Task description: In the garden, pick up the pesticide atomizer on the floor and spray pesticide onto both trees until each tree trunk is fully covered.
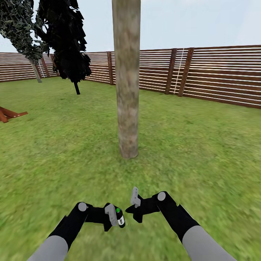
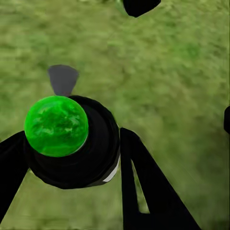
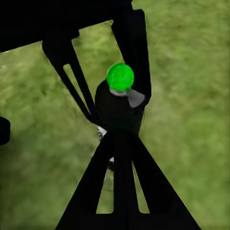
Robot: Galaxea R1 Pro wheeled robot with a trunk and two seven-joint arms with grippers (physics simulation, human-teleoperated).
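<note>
The pesticide atomizer [image 1: 120,217], a small black bottle with a green top, sits between the fingers of my left gripper [image 1: 116,219], which is shut on it low over the grass floor [image 1: 199,152]. The left wrist view shows the bottle [image 2: 81,158] close up inside the gripper [image 2: 72,140]. My right gripper [image 1: 132,211] is shut and empty, just right of the bottle. In the right wrist view its fingers [image 3: 120,136] point at the atomizer [image 3: 117,111]. One thick pale tree trunk [image 1: 127,90] stands straight ahead. A second tree [image 1: 21,29] with a pale trunk [image 1: 36,72] stands far left.
A slatted brown wooden fence [image 1: 217,79] borders the lawn behind the trees. An all-black tree [image 1: 67,43] with a thin black trunk stands left of the near trunk. A low brown wooden object [image 1: 9,114] lies at the left edge.
</note>
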